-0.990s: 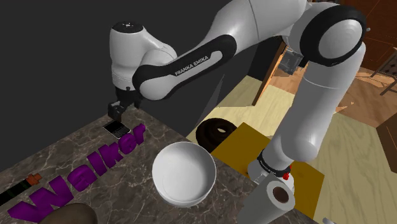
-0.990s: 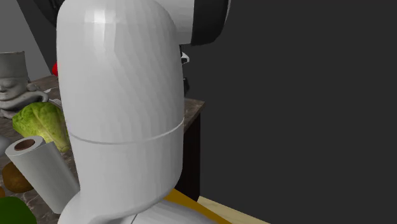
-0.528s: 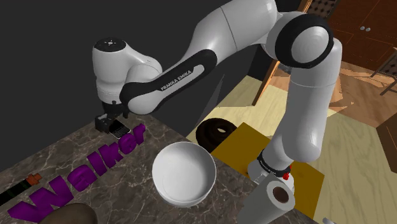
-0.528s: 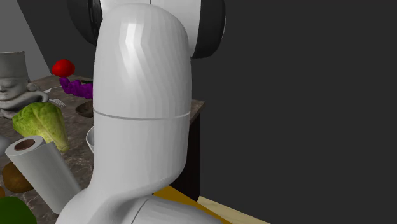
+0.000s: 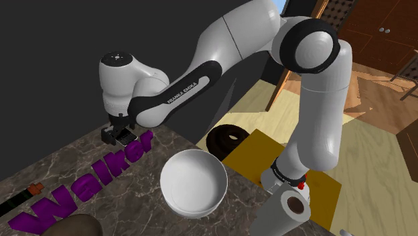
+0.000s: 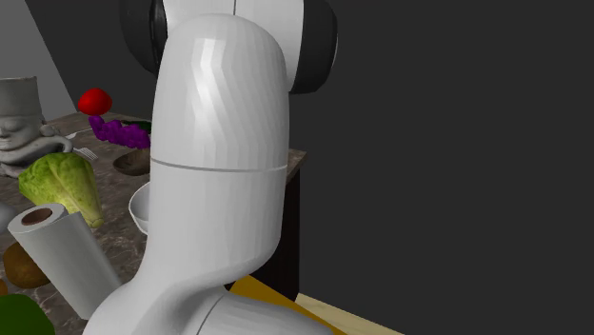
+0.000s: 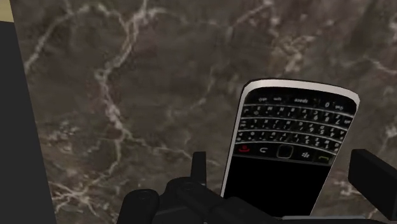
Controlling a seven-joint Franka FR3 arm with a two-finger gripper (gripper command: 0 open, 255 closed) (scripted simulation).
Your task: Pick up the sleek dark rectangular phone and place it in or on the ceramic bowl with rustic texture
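Note:
The dark rectangular phone, with a small keyboard and a black screen, lies flat on the marble counter. My gripper is open just above it. One black finger stands to one side of the phone and the other finger to the opposite side, neither touching it. In the shoulder view the gripper hangs low at the counter's far edge, over the phone. The white bowl stands upright toward that view's right and nearer the camera, apart from the hand; in the second exterior view its rim peeks past the arm.
Big purple letters lie across the counter between phone and bowl. A paper towel roll stands by the arm's base. In the second exterior view a lettuce, a grey face mug and a red ball sit on the counter.
The hand has moved toward the shoulder view's left and come down onto the phone, so its fingers now flank it. The fingers stayed apart.

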